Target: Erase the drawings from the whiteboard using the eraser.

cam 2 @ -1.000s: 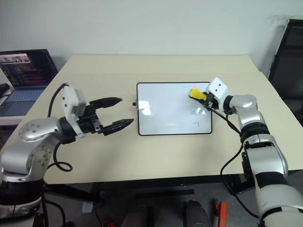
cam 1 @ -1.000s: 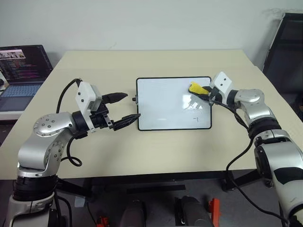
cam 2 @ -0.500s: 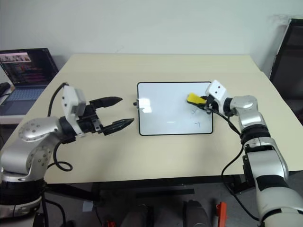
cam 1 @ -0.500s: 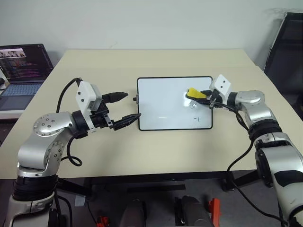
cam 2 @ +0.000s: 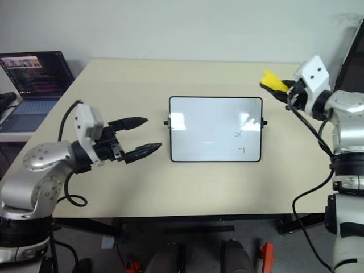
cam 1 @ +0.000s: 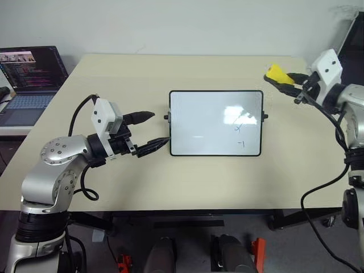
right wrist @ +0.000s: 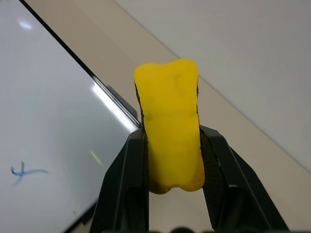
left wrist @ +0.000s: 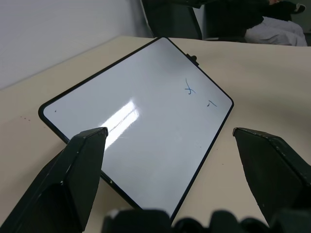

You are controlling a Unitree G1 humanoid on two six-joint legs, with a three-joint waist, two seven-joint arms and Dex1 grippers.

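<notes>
Clearly the wiping is only partly done: two small thin blue marker drawings remain on the right part of the small rectangular white whiteboard with a thin black frame, which lies flat on the beige tabletop, while the rest of its surface looks clean apart from glare. The right gripper hangs in the air off the board's far right corner, well apart from the marks, its two black fingers clamped tight on the small bright yellow eraser block, whose free end sticks out past the fingertips. By my judgement the next move calls for bringing that eraser down onto the board over the cross-shaped mark and the short dash nearer the robot, pressing its face flat and rubbing across both. The left gripper is held level at the board's left short edge, fingers spread wide and holding nothing; its nearer fingertip sits right at the frame, though contact cannot be told. It seems placed to steady the board against sliding.
</notes>
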